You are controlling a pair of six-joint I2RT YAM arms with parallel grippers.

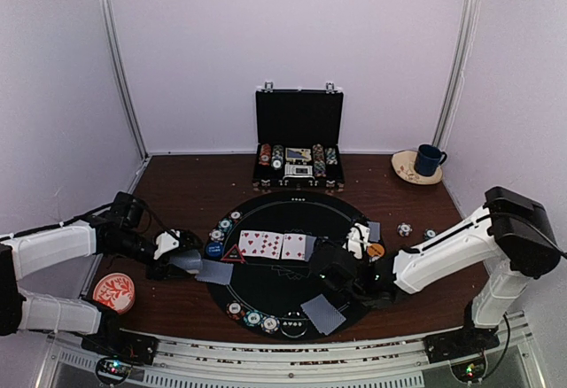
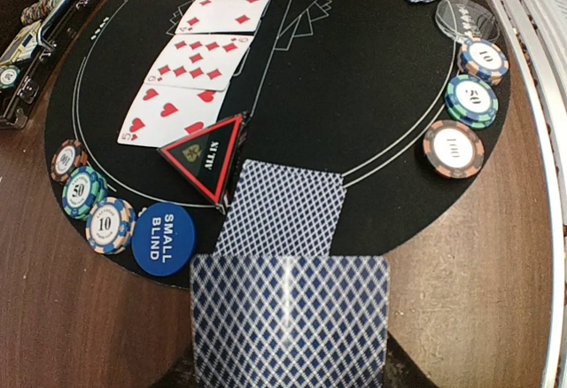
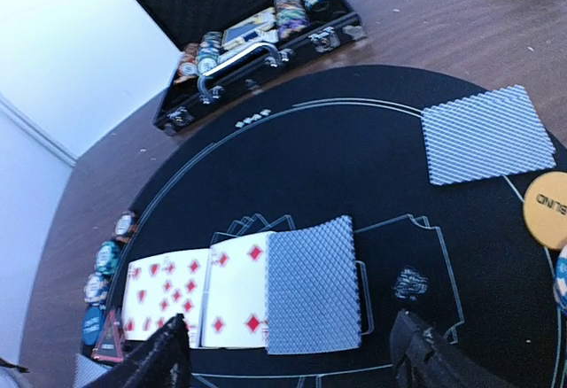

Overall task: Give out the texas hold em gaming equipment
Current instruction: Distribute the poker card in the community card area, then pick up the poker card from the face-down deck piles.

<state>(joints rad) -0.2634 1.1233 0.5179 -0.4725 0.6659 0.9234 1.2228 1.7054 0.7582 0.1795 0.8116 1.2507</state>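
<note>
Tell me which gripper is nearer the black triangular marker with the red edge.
Left. The left gripper, holding blue-backed playing cards, sits just beside the marker; the right gripper is beyond the face-up red cards.

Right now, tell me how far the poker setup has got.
Done: three face-up cards on the mat, chips and small blind button placed. In hand: the left gripper grips spare cards; the right gripper stands open at a face-down card beside that row. Left: likely a fifth board card.

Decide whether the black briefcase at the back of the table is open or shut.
Open: the briefcase has its lid upright, with rows of chips showing inside.
</note>
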